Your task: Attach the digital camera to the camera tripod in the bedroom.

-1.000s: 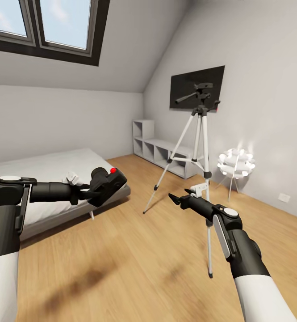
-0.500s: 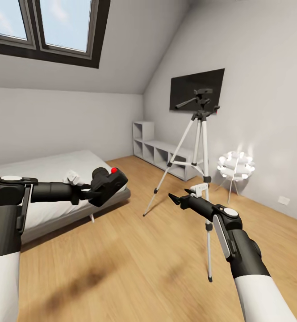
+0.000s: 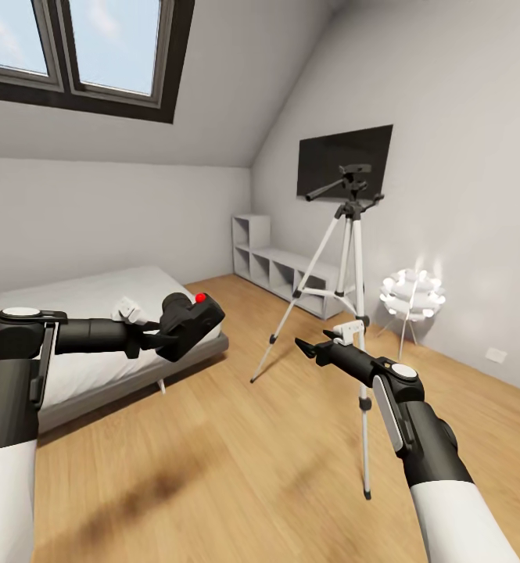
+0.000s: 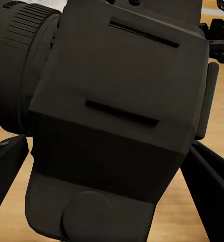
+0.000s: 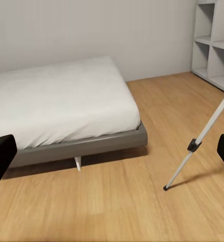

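1. Head view: the left gripper (image 3: 156, 338) grips the digital camera (image 3: 188, 320) near the bed (image 3: 95, 313). The camera tripod (image 3: 346, 289) stands just right of centre. The right gripper (image 3: 303, 346) is empty, fingers apart.
2. Left wrist view: the digital camera (image 4: 117, 116) shows no readable writing.
3. Right wrist view: fingertips (image 5: 1, 156) spread wide.
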{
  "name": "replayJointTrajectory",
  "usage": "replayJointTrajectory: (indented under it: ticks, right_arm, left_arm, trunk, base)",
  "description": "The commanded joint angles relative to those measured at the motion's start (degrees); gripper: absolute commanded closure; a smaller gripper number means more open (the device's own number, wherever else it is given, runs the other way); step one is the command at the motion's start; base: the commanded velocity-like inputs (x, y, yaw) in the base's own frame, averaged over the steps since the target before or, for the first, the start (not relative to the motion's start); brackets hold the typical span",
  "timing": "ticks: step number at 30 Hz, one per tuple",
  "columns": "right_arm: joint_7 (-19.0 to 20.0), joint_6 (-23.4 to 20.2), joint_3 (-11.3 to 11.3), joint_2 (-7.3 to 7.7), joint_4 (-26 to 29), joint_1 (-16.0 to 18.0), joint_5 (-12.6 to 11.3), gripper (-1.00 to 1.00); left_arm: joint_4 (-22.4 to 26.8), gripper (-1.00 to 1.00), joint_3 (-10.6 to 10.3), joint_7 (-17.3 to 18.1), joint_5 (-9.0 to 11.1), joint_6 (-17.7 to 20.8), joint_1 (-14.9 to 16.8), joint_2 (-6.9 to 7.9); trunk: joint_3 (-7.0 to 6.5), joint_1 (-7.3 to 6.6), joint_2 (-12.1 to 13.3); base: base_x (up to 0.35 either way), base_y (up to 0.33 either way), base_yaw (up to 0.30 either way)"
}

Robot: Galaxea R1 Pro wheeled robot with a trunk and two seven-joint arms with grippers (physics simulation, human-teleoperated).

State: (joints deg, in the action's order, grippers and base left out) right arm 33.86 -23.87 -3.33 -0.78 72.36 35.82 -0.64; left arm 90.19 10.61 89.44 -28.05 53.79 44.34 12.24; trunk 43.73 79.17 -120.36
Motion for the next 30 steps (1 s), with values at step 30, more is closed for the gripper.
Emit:
replayJointTrajectory:
  ticks: [30]
  right_arm:
    - [0.1,-0.3,-0.1,-0.10,0.0,0.0,0.0,-1.00]
  left_arm:
    - [0.0,1.00,0.0,0.6,-0.6,0.5,0.0,-0.02]
  trunk:
    - [-5.33,-6.60,12.0]
  base:
    - [0.078,0.108,0.000]
